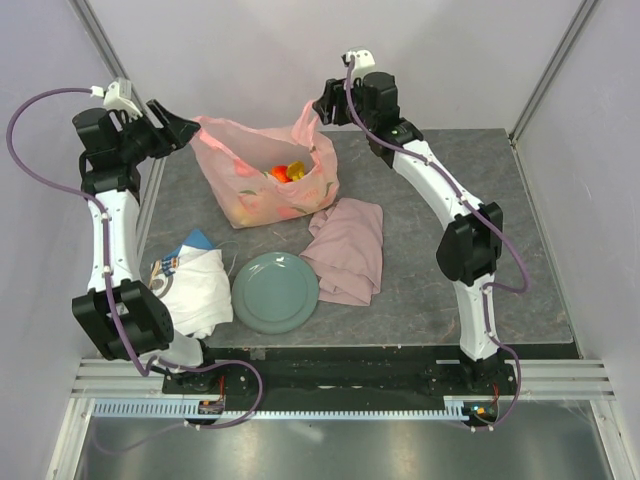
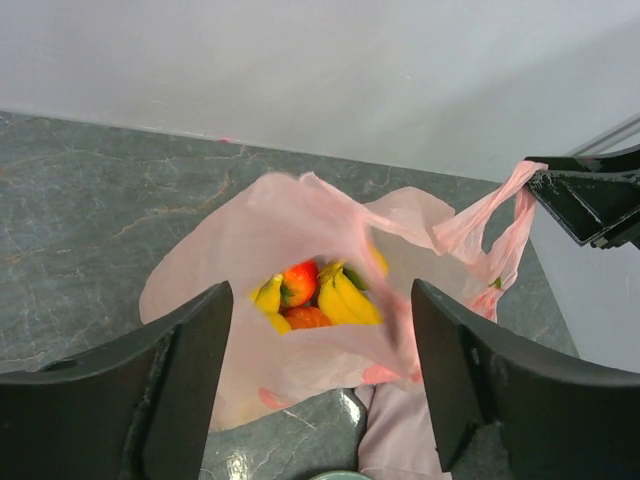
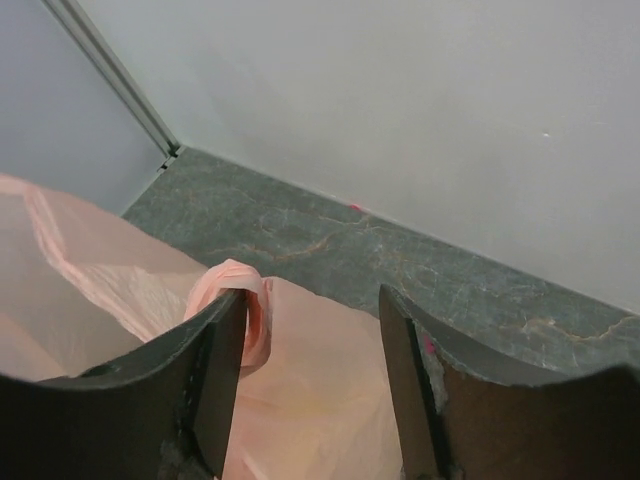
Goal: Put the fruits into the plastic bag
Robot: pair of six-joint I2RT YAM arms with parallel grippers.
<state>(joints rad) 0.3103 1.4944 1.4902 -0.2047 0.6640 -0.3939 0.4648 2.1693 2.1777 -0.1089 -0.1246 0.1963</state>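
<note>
The plastic bag (image 1: pixel 262 190) sits on the table (image 1: pixel 480 200) near the far edge, close to the back wall (image 1: pixel 300 50), and its mouth gapes wide. Inside it lie the bananas (image 2: pixel 345 300), the red fruit (image 2: pixel 300 282) and the tangerine (image 2: pixel 306 318), all bunched together at the bottom. The left claw (image 1: pixel 188 130) hangs by the bag's left top edge with its two fingers (image 2: pixel 190 390) spread wide and nothing between them. The right claw (image 1: pixel 320 108) is at the bag's right top corner, its jaws apart too. One handle loop (image 3: pixel 250 305) leans against the inner side of one finger, but it is not pinched. To the right of the bag there is lots of bare table, all the way to the right edge. To the left there is only a thin strip. In front of the bag it is crowded. The pink cloth (image 1: pixel 348 248) touches the bag's near right corner, the plate (image 1: pixel 275 292) lies just beside that cloth near the front edge, and the white cloth (image 1: pixel 195 285) lies against the plate's left rim.
</note>
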